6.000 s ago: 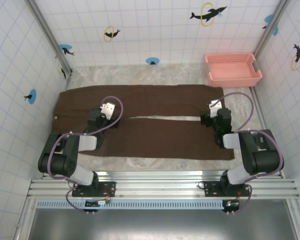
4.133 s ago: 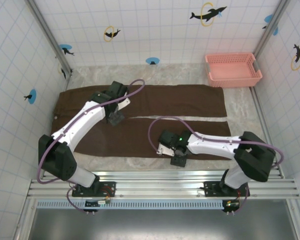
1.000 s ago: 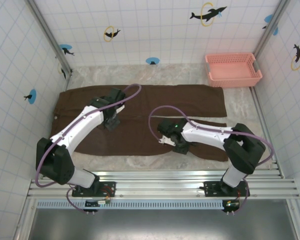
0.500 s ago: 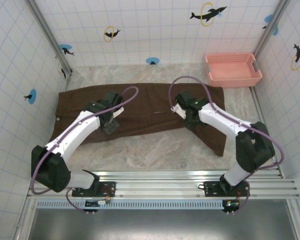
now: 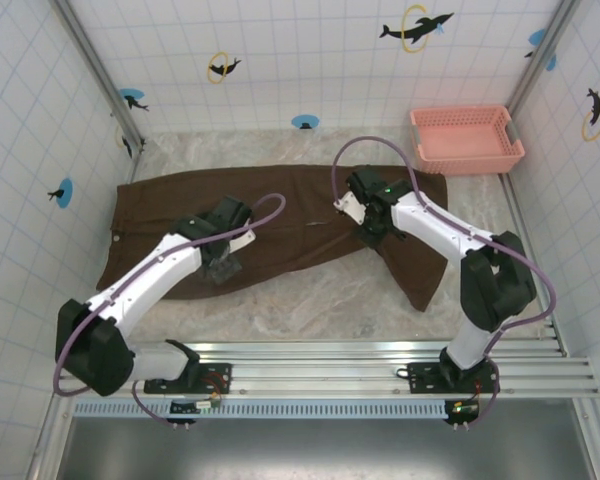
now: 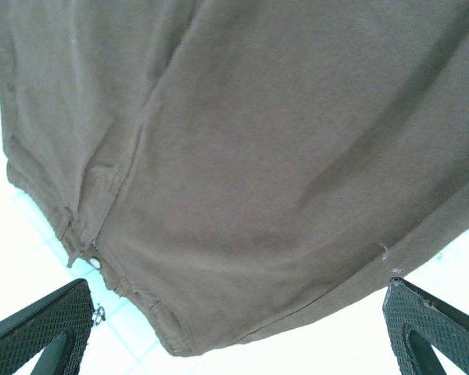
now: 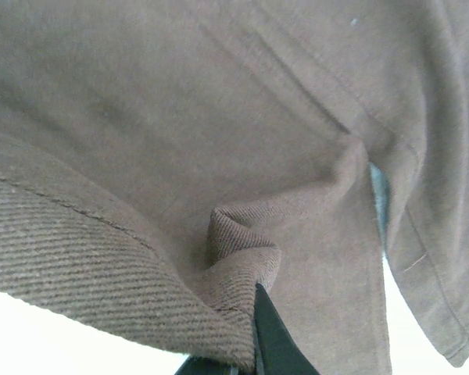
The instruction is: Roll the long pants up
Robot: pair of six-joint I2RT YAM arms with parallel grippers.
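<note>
Dealing with soft, floppy long pants sprawled mid-table, pinched at a bunched fold by the right gripper, left gripper spread wide above the waist half; probably safest grabbing thick seams.

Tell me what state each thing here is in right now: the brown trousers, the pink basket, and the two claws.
long pants: partly lifted off the table, one leg folded over the other, not yet rolled.
right gripper: shut, pinching a bunched fold of the pants.
left gripper: open, fingers wide apart above the cloth near the waist.
pink basket: upright in the far right corner, looks empty.
</note>
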